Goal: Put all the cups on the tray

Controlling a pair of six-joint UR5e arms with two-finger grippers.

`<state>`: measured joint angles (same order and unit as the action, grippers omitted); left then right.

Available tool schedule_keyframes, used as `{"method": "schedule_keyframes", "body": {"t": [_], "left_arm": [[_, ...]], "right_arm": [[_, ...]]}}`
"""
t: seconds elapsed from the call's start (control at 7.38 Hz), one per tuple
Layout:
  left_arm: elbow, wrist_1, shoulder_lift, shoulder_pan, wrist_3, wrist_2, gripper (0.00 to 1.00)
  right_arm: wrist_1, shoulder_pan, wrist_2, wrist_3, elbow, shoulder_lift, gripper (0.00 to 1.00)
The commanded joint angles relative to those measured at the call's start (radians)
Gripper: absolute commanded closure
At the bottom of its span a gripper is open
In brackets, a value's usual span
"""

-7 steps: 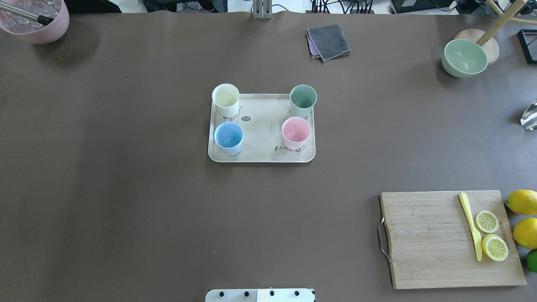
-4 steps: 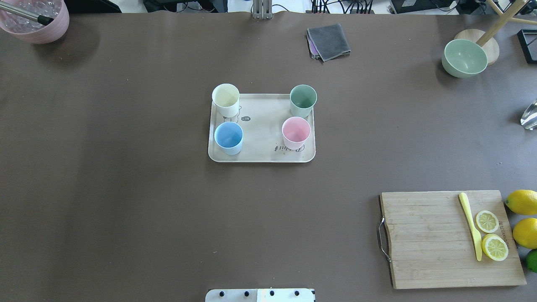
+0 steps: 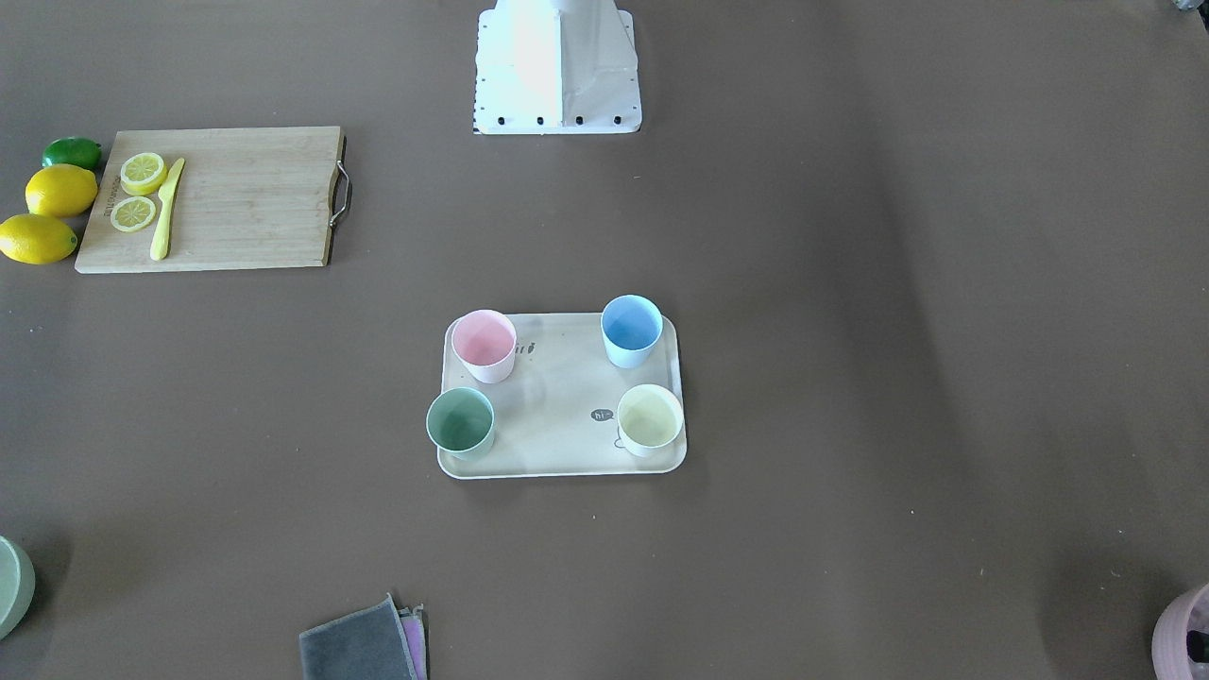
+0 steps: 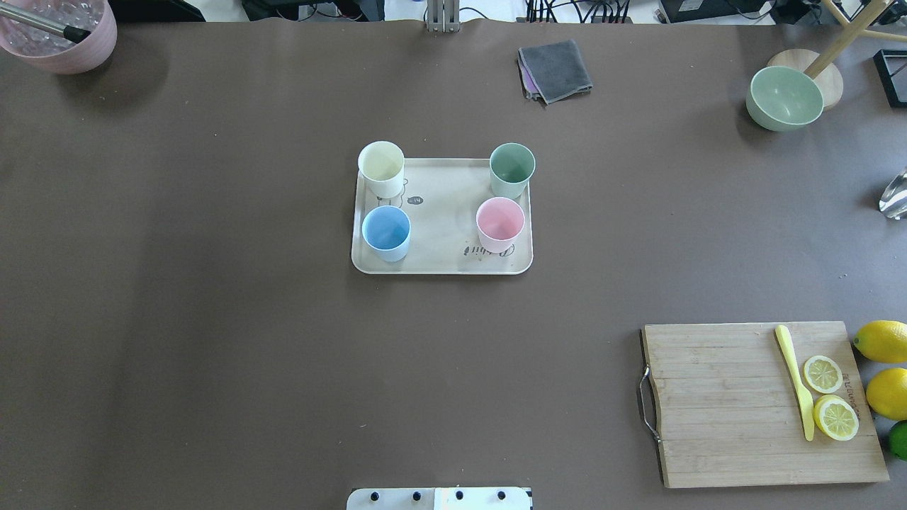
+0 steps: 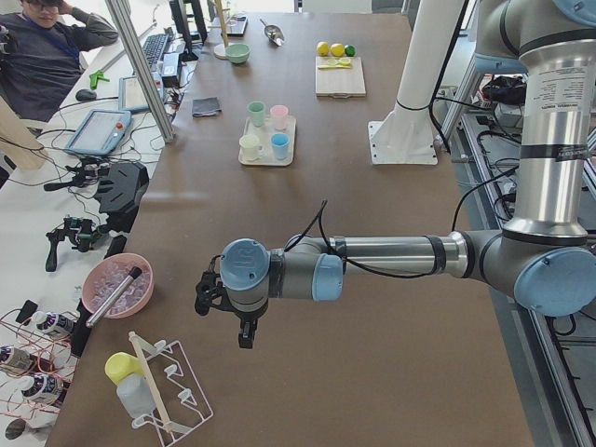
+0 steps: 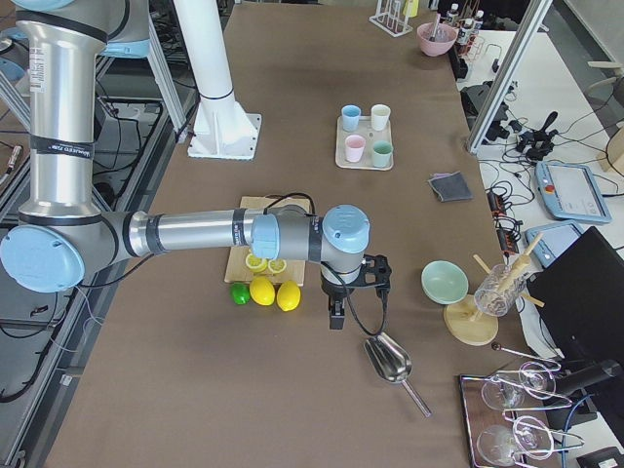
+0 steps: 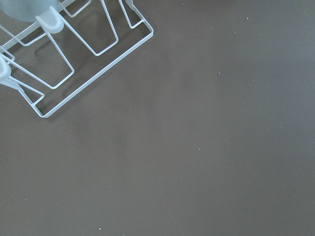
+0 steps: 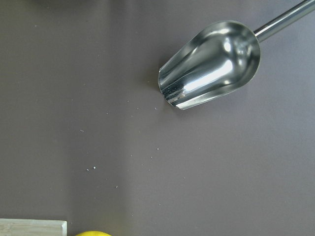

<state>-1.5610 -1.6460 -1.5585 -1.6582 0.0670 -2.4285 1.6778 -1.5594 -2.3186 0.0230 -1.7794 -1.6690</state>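
Nothing on the table has moved since the earlier overhead frames; every object keeps its place.

Overhead view: the tray [image 4: 439,212] lies flat at the table's centre with all four cups upright on it, one toward each corner. The cream-yellow cup [image 4: 381,166] is far left, the sage green cup [image 4: 511,168] far right, the light blue cup [image 4: 386,230] near left and the pink cup [image 4: 500,223] near right. The cups stand apart from one another. The pink cup partly hides the tray's dark lettering, and the cream-yellow cup covers part of a small drawing.

Neither arm appears in the overhead or front-facing views. The left gripper [image 5: 244,337] shows only in the left side view, hanging over bare table near a wire rack [image 7: 74,64] that the wrist view cuts off. The right gripper [image 6: 336,314] shows in the right side view, near a metal scoop [image 8: 211,71] whose handle runs out of frame. Whether either gripper's fingers are apart or together cannot be told from these side views; both are well apart from the tray.

At near right a cutting board [image 4: 716,404] carries a yellow knife [image 4: 797,382] and two lemon halves; a lime [image 4: 900,439] beside it is cropped by the edge. A grey cloth [image 4: 555,69] lies far of the tray.
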Motion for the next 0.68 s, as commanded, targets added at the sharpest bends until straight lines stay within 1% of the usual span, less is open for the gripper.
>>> {"method": "schedule_keyframes", "body": {"t": [0.0, 0.54], "left_arm": [[0.004, 0.002, 0.0, 0.0, -0.001, 0.0, 0.02], [0.009, 0.0, 0.0, 0.002, -0.001, 0.0, 0.02]], "right_arm": [[-0.001, 0.002, -0.002, 0.0, 0.0, 0.0, 0.0], [-0.007, 0.002, -0.002, 0.0, 0.0, 0.0, 0.0]]}}
